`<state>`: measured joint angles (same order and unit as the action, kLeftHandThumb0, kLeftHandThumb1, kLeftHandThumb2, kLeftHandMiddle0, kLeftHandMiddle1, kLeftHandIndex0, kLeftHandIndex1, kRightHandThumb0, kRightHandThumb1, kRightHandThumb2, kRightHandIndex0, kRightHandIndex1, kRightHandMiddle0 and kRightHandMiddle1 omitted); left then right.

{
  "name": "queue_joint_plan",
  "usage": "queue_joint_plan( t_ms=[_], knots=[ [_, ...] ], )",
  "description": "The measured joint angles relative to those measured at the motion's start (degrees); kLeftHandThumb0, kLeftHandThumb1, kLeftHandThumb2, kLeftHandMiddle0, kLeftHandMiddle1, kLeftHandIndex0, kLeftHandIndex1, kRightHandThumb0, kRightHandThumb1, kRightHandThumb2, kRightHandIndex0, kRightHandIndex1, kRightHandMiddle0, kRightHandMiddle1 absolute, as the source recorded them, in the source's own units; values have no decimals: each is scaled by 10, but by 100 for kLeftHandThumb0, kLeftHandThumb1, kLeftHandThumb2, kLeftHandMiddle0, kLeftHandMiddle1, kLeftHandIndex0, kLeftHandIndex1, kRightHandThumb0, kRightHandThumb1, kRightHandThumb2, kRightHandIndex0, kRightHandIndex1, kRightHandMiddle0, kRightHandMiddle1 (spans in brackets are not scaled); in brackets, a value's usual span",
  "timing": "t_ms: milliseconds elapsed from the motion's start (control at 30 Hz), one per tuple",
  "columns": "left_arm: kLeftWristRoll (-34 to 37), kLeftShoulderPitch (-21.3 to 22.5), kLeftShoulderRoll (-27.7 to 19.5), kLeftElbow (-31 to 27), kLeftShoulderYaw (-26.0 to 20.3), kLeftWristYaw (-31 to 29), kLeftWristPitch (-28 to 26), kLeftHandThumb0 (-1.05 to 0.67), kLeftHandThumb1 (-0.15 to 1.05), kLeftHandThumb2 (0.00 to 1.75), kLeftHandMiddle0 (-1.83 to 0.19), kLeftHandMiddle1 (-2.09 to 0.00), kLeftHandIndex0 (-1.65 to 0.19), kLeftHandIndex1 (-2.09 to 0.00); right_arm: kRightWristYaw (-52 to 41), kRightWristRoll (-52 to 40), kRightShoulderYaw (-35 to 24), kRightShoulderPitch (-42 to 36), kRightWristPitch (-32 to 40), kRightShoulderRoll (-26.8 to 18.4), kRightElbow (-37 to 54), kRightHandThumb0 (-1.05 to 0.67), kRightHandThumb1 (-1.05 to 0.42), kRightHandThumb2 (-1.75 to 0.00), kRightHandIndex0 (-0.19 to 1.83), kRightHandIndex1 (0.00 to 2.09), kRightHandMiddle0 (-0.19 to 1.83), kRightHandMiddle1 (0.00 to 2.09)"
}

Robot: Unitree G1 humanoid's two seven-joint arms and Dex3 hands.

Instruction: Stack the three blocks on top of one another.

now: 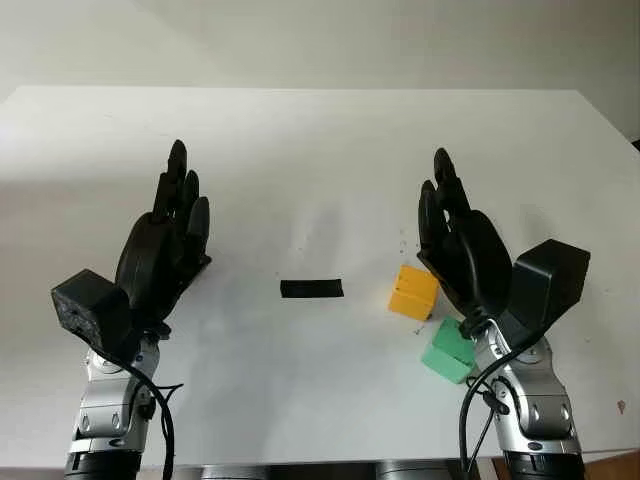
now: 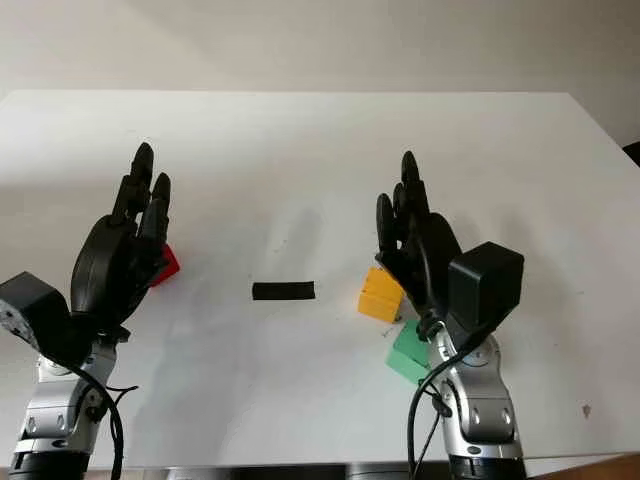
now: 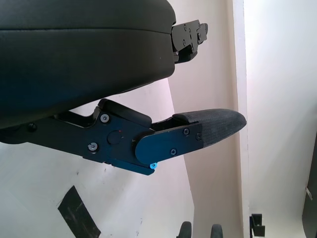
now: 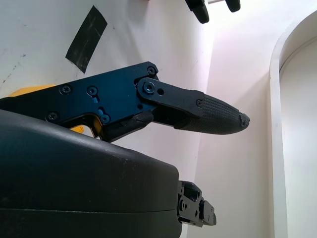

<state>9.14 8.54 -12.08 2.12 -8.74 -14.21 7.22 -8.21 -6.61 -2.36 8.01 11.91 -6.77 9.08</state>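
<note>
Both hands open: left hand (image 2: 125, 245) beside red block (image 2: 168, 265), right hand (image 1: 462, 245) beside yellow block (image 1: 413, 291).

The table (image 1: 320, 140) has a plain white top that spans nearly the full width of both eye views. A short strip of black tape (image 1: 311, 289) lies flat on it near the centre, long side running left to right. A pale wall (image 1: 320, 40) rises behind the table's far edge.
</note>
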Motion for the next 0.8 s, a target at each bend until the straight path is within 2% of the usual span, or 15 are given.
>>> queue_joint_plan(
  t_ms=[467, 800],
  knots=[
    [-1, 0, 3, 3, 0, 7, 5, -74, 105, 60, 17, -5, 18, -5, -7, -1, -2, 18, -4, 0, -35, -75, -105, -68, -19, 0, -19, 0],
    [4, -2, 4, 3, -1, 6, 9, -75, 105, 62, 18, -5, 19, -5, -6, 0, -5, 18, -3, -2, -23, -75, -105, -66, -19, 0, -19, 0]
  ],
)
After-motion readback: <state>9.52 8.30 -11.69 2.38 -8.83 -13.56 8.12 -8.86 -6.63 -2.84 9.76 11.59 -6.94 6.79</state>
